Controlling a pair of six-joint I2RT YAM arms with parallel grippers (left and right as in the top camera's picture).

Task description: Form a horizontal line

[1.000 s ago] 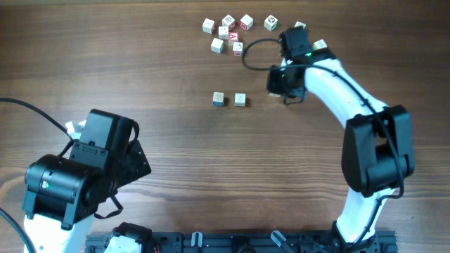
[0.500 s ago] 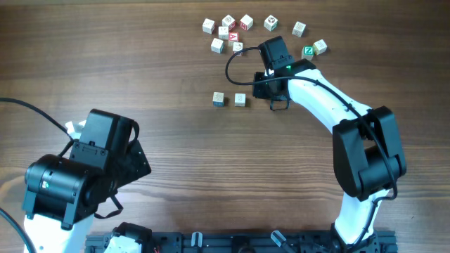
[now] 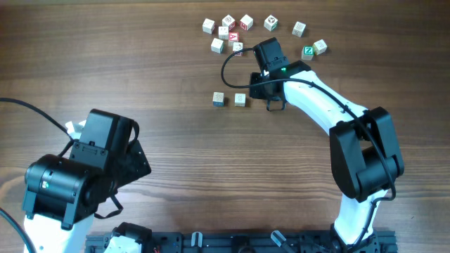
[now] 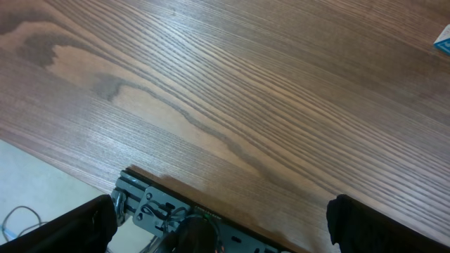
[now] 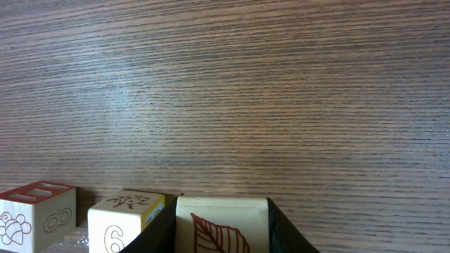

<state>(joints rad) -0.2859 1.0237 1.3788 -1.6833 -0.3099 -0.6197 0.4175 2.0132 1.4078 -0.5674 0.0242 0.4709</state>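
Two small whitish cubes lie in a row on the wooden table, the left cube (image 3: 219, 99) with a bluish side and the right cube (image 3: 240, 99), a small gap between them. My right gripper (image 3: 260, 91) is low just right of this row, shut on a third cube with a red leaf mark (image 5: 221, 218). In the right wrist view this leaf cube sits right beside a cube marked 6 (image 5: 126, 218), with only a finger between them, and a red-marked cube (image 5: 31, 211) lies further left. My left gripper (image 4: 214, 228) is open and empty over the table's front edge.
Several loose letter cubes (image 3: 226, 32) with red marks lie at the back. More cubes (image 3: 314, 48), one with a green mark, lie behind the right arm. The black base rail (image 4: 176, 214) runs along the front edge.
My right gripper has moved left with the leaf cube, from beside the back right cubes to the right end of the two-cube row. The left arm has not moved.
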